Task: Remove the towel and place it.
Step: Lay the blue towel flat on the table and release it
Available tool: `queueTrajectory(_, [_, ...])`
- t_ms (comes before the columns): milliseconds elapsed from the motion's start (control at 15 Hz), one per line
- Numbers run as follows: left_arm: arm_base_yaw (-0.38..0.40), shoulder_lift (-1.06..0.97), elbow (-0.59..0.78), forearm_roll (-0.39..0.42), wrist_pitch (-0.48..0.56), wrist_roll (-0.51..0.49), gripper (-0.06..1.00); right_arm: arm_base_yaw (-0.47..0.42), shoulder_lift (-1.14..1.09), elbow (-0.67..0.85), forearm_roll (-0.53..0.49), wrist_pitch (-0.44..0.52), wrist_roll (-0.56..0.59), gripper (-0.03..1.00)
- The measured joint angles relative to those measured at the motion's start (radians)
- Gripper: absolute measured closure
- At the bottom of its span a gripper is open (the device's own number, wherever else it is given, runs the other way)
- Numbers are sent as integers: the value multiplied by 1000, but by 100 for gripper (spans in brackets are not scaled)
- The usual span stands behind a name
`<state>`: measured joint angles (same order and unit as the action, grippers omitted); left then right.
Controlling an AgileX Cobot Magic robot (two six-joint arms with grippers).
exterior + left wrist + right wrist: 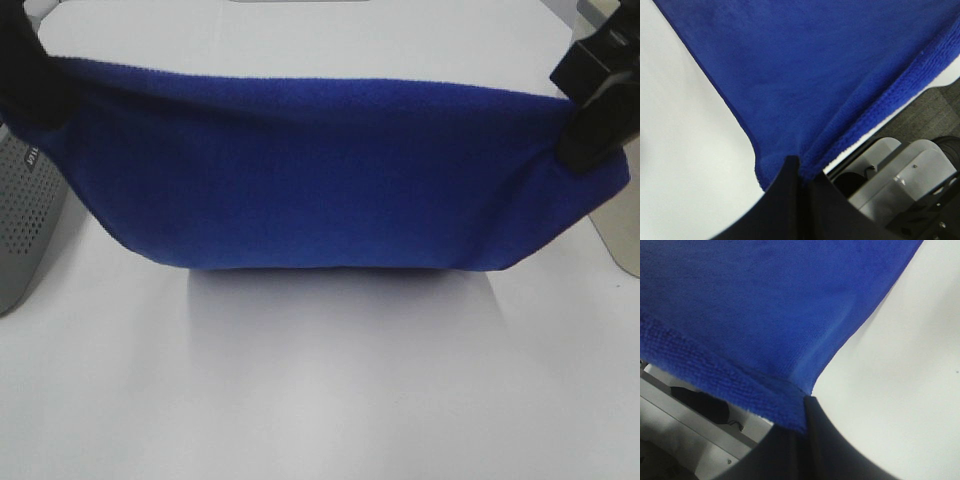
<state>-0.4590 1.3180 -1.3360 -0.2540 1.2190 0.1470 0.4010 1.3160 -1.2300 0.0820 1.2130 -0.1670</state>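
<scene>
Soft, light and limp, the towel (pixel 330 170) sags over the white table (pixel 320 400), slung left to right between the left gripper (pixel 799 170) and right gripper (pixel 806 407), each clamped on a corner, probably the surest holds.

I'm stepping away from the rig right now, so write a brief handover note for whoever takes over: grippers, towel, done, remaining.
Left gripper: shut on one corner of the large royal-blue plush microfibre towel.
Right gripper: shut on the opposite corner.
Towel: hangs stretched between the two, sagging in the middle, over the white table.
Done: towel picked up.
To do: lay it down at its place, then release.
</scene>
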Motion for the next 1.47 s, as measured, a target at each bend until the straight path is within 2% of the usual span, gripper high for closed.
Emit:
queueTrajectory(600, [-3,-45,412,-205,-5,19,94,0,-119,361,149,-3,17,95])
queueTrajectory(800, [-89,-46,542,-233,-32,22,94,0,-121,480,217,-2,19,95])
queueTrajectory(933, [-144,-47,615,-244,-118,3,94,0,-121,541,230,-2,21,95])
queueTrajectory(1133, [-154,41,654,-286,-158,6,94,0,-75,580,236,-2,48,95])
queueTrajectory(1467, [-155,246,654,-331,-174,92,94,0,79,580,252,-4,53,95])
